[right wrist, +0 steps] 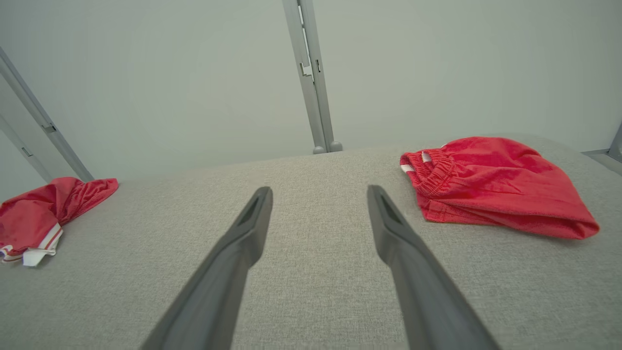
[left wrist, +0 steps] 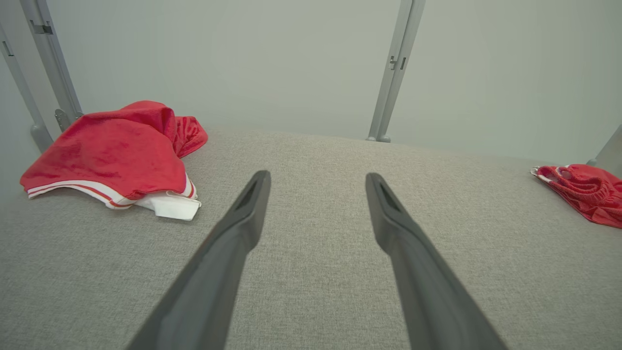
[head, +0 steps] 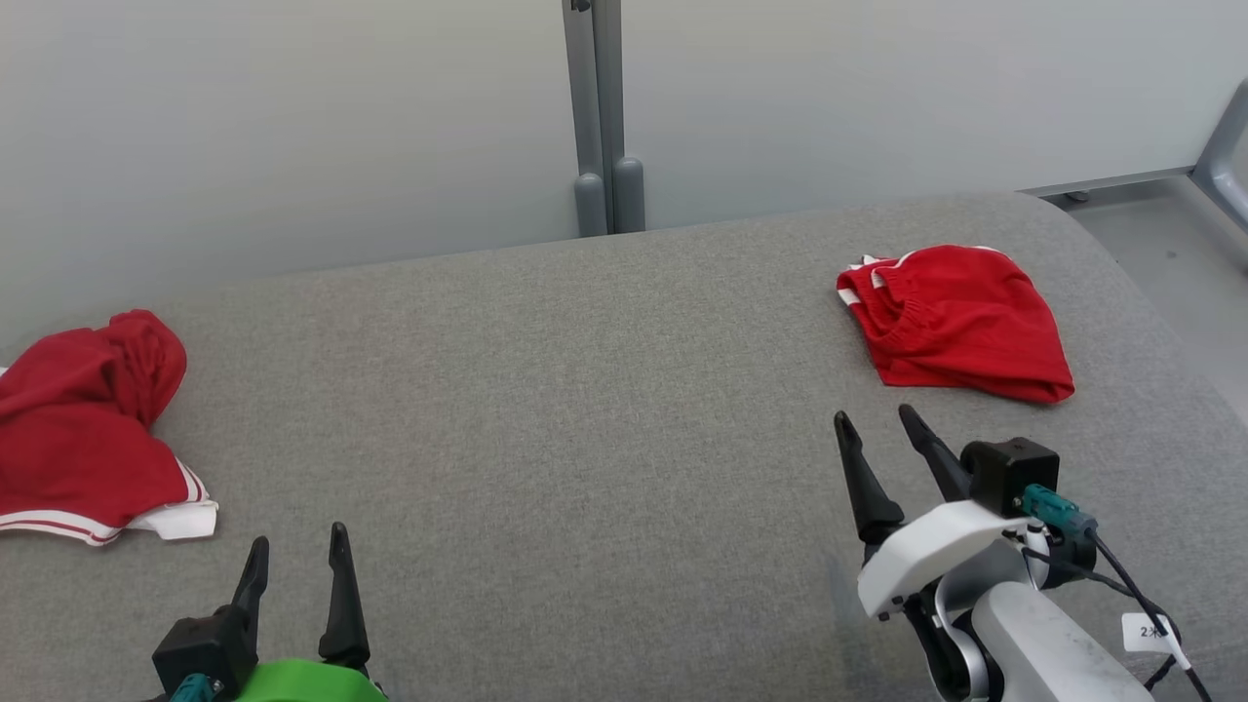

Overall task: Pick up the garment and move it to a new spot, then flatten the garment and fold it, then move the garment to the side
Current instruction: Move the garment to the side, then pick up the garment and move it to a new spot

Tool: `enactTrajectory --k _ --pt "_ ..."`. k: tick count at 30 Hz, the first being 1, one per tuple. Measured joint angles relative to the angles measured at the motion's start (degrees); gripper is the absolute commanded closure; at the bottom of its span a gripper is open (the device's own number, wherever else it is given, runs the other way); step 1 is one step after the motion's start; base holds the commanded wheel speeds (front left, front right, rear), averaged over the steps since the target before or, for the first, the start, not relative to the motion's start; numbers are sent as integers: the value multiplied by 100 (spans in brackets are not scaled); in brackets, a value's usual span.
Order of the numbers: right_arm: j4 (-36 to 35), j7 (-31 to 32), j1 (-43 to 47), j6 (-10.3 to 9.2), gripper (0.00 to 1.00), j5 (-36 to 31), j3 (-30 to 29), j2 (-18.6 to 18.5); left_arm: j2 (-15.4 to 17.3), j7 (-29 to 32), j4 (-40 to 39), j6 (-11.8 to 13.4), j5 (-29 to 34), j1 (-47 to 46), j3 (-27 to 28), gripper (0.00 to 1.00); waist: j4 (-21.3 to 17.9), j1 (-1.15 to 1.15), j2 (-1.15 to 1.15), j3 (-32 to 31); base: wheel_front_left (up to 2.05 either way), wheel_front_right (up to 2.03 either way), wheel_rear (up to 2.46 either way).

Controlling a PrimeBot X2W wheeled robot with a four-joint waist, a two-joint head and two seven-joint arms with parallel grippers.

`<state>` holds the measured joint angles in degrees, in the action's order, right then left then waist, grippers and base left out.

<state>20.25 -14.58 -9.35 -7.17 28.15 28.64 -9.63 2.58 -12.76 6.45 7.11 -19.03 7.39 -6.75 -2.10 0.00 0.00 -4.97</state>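
Rumpled red garment (head: 83,429) — nubby grey upholstery (head: 546,390)

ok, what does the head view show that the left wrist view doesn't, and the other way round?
Head view adds the right gripper, open, with its white forearm and cables. Left wrist view adds a second metal post behind the left garment. Both have the left gripper, open and empty, the left garment, crumpled, the right garment, the grey cushion and the middle post.
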Motion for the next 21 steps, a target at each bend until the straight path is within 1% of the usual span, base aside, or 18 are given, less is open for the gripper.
enactTrajectory --k 8,21 --pt "-174 0 299 0 0 -154 -141 66 0 -47 -92 0 13 90 -18 0 3 0 0 -4 0 0 0" --pt "-411 0 513 -1 0 -410 -311 201 1 -48 -140 0 13 141 -16 0 44 0 0 26 0 0 0"
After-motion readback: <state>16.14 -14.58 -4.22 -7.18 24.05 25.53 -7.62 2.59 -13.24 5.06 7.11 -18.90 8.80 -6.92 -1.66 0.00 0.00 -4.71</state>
